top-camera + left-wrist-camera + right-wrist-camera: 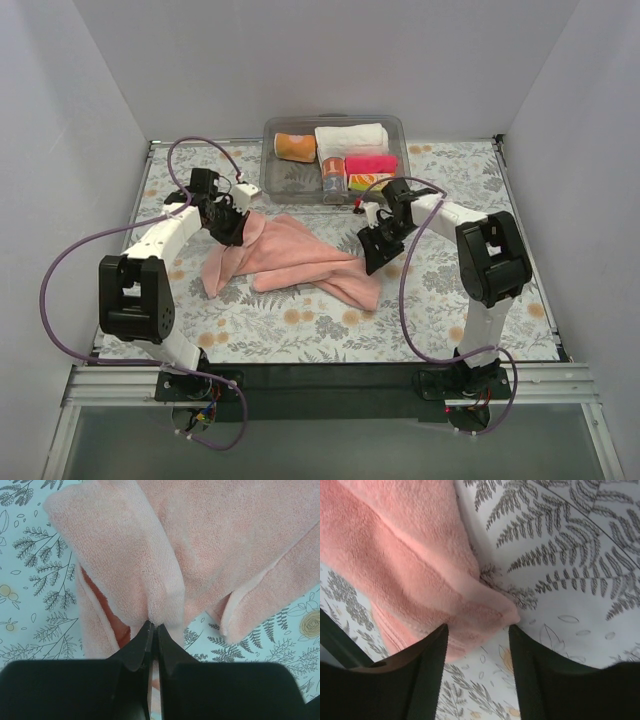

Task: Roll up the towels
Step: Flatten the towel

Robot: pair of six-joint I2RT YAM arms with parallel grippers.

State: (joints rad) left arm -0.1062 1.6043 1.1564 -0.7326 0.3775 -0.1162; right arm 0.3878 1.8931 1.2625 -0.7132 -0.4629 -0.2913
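The salmon-pink towel (290,255) lies crumpled on the floral table cover in the middle. My left gripper (236,234) is at its far left corner, shut on a raised fold of the towel (165,555); the jaws (154,627) pinch the terry tightly. My right gripper (373,260) is open at the towel's right end. In the right wrist view the towel's corner (420,565) lies between the spread fingers (477,632), low over the table. A small patterned roll (334,178) sits in the bin; its white tag is not visible.
A clear plastic bin (290,180) stands at the back centre. It holds an orange roll (295,147), a white rolled towel (351,138) and a hot-pink roll (371,163). White walls close in the table on three sides.
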